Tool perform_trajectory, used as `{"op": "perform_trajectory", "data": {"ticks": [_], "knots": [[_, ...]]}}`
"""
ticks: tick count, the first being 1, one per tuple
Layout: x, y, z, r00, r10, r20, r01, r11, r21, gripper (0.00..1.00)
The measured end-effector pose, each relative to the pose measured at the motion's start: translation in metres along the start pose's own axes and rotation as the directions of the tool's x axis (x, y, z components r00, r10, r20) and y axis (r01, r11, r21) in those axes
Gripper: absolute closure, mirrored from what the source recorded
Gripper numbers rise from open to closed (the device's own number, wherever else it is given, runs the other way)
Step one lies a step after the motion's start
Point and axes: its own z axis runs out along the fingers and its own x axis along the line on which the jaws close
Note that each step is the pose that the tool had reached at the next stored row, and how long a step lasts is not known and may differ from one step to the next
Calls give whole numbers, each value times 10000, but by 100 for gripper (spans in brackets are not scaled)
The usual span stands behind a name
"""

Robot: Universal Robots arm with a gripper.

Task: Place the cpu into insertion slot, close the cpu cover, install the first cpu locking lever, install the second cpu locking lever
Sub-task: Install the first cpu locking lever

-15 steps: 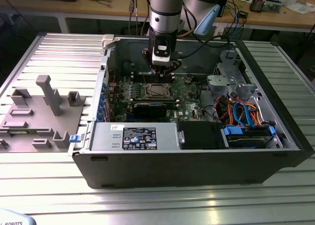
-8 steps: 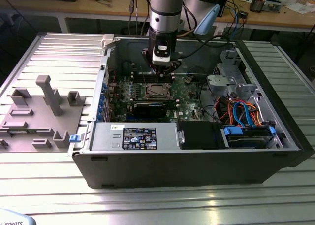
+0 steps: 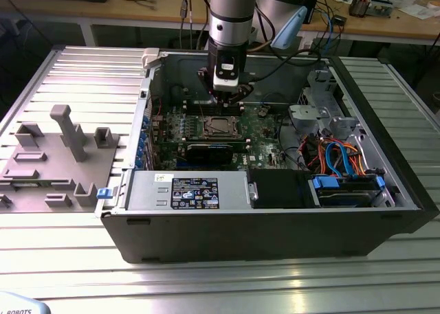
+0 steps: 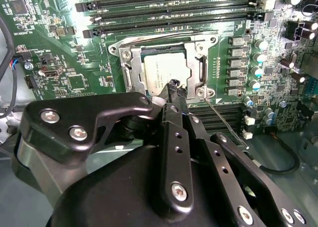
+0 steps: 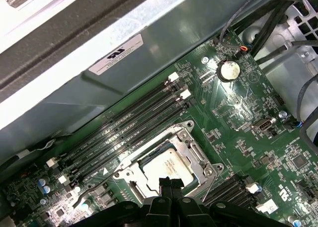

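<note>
Tool (image 4: 174, 85) hangs off the arm (image 3: 230, 18) in the upper centre of the exterior view, down inside the open computer case (image 3: 240, 231); case sits on the ribbed metal tabletop (image 3: 62, 259), grey fixture tray (image 3: 62, 156) on the exterior view's left. Tool fingers are pinched together to one narrow tip; no gap visible, nothing between them, so it looks empty. In both wrist views the tip is at the socket edge nearest the tool body, right at the rim of the cpu cover (image 4: 130, 73); can't tell whether it's touching or just above.

cpu (image 4: 160, 68) lies flat in the socket, silver top up, on the green motherboard (image 4: 44, 43) with memory slots (image 4: 174, 11) just beyond; placement reads as done. cpu cover lies flat around the chip, which shows through the square opening; I'd call the cover closed.

Levers are the open item; one thin wire lever (image 4: 226, 123) angles away from the socket corner just beside the tool tip, not tucked under any hook, so my read is unlatched. A second rod (image 4: 169, 37) runs along the socket side next to the memory slots; can't tell whether it's hooked.

Judgement: roughly halfway; chip in, cover down, at least one locking lever left, possibly both.
</note>
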Motion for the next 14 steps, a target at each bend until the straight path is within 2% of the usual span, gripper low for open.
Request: {"op": "perform_trajectory", "data": {"ticks": [14], "knots": [[0, 0, 0, 9999, -148, 1, 148, 9999, 0, 89]]}}
